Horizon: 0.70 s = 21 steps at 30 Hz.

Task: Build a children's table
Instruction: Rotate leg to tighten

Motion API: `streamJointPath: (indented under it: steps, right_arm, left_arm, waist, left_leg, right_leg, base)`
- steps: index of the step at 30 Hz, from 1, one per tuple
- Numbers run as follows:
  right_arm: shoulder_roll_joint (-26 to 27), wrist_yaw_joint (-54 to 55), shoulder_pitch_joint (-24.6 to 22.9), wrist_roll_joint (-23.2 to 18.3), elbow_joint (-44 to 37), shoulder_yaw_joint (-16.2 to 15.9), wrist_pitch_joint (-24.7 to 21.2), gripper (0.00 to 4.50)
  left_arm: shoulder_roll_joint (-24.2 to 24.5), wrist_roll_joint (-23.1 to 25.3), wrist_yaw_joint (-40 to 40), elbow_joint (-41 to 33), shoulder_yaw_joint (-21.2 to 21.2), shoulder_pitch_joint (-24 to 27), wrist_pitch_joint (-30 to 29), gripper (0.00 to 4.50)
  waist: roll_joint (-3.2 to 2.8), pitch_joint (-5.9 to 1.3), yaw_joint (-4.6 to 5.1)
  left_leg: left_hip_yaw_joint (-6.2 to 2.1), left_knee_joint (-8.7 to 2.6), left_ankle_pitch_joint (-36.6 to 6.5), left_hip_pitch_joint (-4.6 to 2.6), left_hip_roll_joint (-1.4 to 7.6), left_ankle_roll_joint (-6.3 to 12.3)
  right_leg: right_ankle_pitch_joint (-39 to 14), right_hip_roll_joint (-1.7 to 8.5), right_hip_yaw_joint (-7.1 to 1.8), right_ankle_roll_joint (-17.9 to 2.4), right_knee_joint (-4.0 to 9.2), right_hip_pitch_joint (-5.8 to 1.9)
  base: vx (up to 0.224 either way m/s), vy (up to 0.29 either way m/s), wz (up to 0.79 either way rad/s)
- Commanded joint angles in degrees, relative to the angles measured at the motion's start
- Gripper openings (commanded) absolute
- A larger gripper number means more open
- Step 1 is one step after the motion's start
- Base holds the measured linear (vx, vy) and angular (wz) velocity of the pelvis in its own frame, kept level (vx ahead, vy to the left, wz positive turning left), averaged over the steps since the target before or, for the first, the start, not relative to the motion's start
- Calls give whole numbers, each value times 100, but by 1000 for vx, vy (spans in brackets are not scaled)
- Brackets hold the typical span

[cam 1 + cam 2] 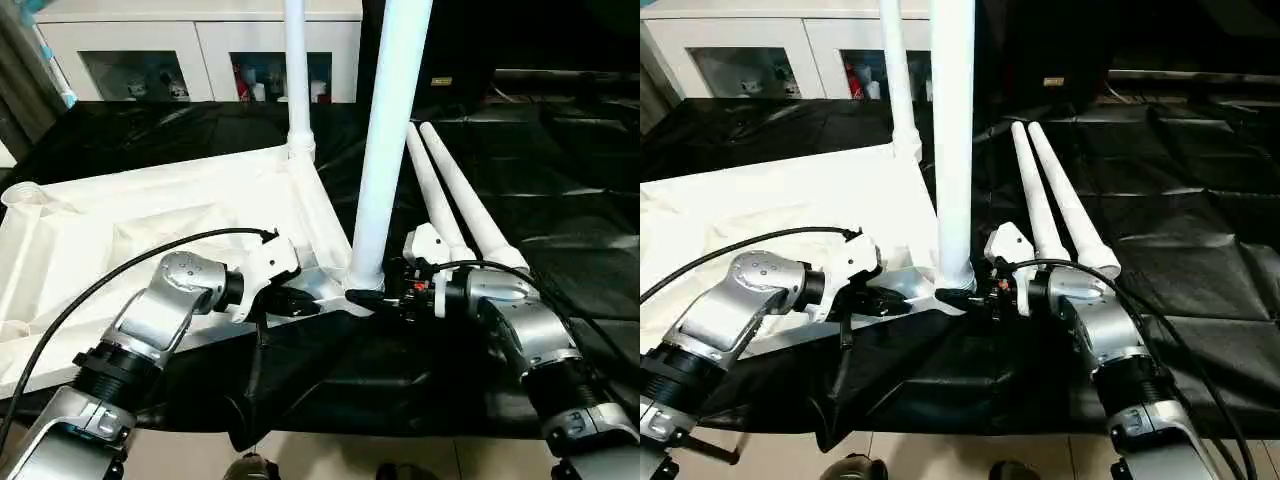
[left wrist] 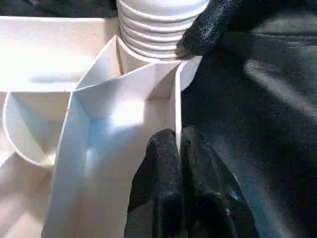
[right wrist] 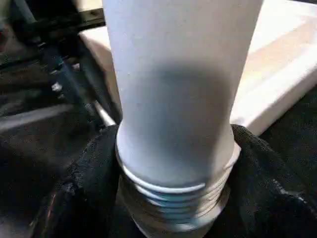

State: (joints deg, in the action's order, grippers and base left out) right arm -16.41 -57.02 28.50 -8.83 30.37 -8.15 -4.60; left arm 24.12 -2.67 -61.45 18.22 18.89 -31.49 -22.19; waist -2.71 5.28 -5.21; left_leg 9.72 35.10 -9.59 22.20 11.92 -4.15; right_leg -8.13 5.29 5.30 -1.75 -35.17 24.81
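**Right jaws on upright leg at near corner socket, left jaws pinching the rim**

Right gripper (image 1: 372, 297) jaws closed around the base of the near leg (image 1: 392, 130), just above its threaded end; the right wrist view shows black fingers (image 3: 257, 168) on both sides of the tube with threads still exposed below. Leg sits directly between the jaws, long axis vertical, threaded end pointing down into the corner socket (image 2: 148, 59). Judgement: not fully seated, so the next move is a turn about that vertical axis, or a push straight down.

Left gripper (image 1: 296, 303) jaws closed on the thin edge wall (image 2: 177, 106) of the table top (image 1: 120, 240), just beside the same socket, bracing it. Right arm is the one on the leg; left only steadies.

Table top lies upside down, ribs up, on the black-covered desk (image 1: 560, 170), mostly on the robot's left. A second leg (image 1: 297, 70) already stands upright in the far corner. Two spare legs (image 1: 455, 200) lie side by side to the right, long axes running away from the robot, wide ends near the right forearm.

White cabinet (image 1: 200, 50) behind.
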Motion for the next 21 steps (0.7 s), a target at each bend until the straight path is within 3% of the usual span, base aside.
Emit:
streamJointPath:
  steps: [1, 2, 3, 4, 5, 9, 11, 13, 18, 19, 21]
  right_arm:
    - [213, 691, 55, 122, 288, 115, -82, 278]
    - [229, 748, 62, 137, 317, 124, -89, 277]
    - [482, 1508, 151, 291, 716, 213, -93, 277]
    - [575, 1766, 184, 334, 854, 245, -102, 276]
    - [757, 2114, 234, 353, 1026, 289, -137, 276]
    - [1344, 2996, 465, 468, 1380, 262, -223, 276]
    - [1583, 3085, 575, 458, 1423, 219, -176, 276]
    - [1708, 3011, 616, 406, 1396, 247, -92, 332]
    - [1632, 2684, 615, 405, 1289, 204, 31, 382]
    - [1477, 2433, 570, 412, 1155, 144, 80, 389]
    - [1284, 2103, 497, 384, 969, 94, 140, 394]
  left_arm:
    - [-162, 93, 425, 151, -110, -251, -34, 0]
    - [-174, 102, 457, 171, -116, -261, -37, 0]
    - [-418, 195, 966, 474, -218, -421, -86, 0]
    - [-511, 224, 1151, 589, -258, -481, -104, 0]
    - [-685, 238, 1414, 739, -315, -566, -164, 0]
    - [-1256, 255, 2036, 1083, -378, -759, -251, 0]
    - [-1441, 300, 2133, 1172, -289, -798, -154, 0]
    - [-1517, 332, 2090, 1210, -203, -809, -31, 0]
    - [-1473, 296, 1848, 1183, -163, -778, 115, 0]
    - [-1345, 271, 1628, 1124, -121, -723, 149, 0]
    - [-1190, 287, 1431, 1096, -79, -659, 226, 0]
  waist:
    - [9, -574, 32]
    - [17, -582, 44]
    - [37, -589, 46]
    - [3, -568, 60]
    - [6, -572, 107]
    - [6, -547, 177]
    - [-43, -513, 247]
    - [-42, -537, 276]
    - [-43, -579, 303]
    - [-6, -579, 314]
    - [-22, -593, 299]
  left_leg:
    - [11, -361, -1179, -75, 30, 210]
    - [-6, -377, -1269, -68, 26, 148]
    - [-5, -378, -1272, -72, 30, 141]
    - [-1, -377, -1412, -105, 15, 87]
    - [-8, -388, -1560, -114, 16, 35]
    - [-17, -398, -1878, -156, -2, 50]
    - [-52, -396, -2271, -220, -35, 31]
    - [-74, -412, -2327, -238, -14, 79]
    - [-92, -463, -2150, -183, 13, 156]
    - [-88, -471, -2097, -169, 20, 178]
    - [-80, -466, -2004, -159, 23, 224]
  right_leg:
    - [-1764, 231, -230, -1077, 448, -407]
    - [-1985, 239, -210, -974, 462, -436]
    - [-2015, 239, -212, -932, 466, -431]
    - [-2201, 232, -203, -883, 510, -388]
    - [-2392, 241, -195, -838, 523, -396]
    - [-2764, 233, -147, -703, 617, -378]
    - [-3391, 240, -61, -456, 718, -378]
    - [-3351, 260, -41, -389, 758, -395]
    - [-2669, 249, -77, -664, 662, -456]
    - [-2510, 251, -91, -738, 652, -465]
    - [-2243, 252, -118, -859, 608, -478]
  base:
    - [0, 0, 0]
    - [0, 0, 0]
    - [0, 0, 0]
    - [0, 0, 0]
    - [0, 0, 0]
    - [0, 0, 0]
    - [0, 0, 0]
    - [0, 0, 0]
    - [0, 0, 0]
    - [0, 0, 0]
    - [0, 0, 0]
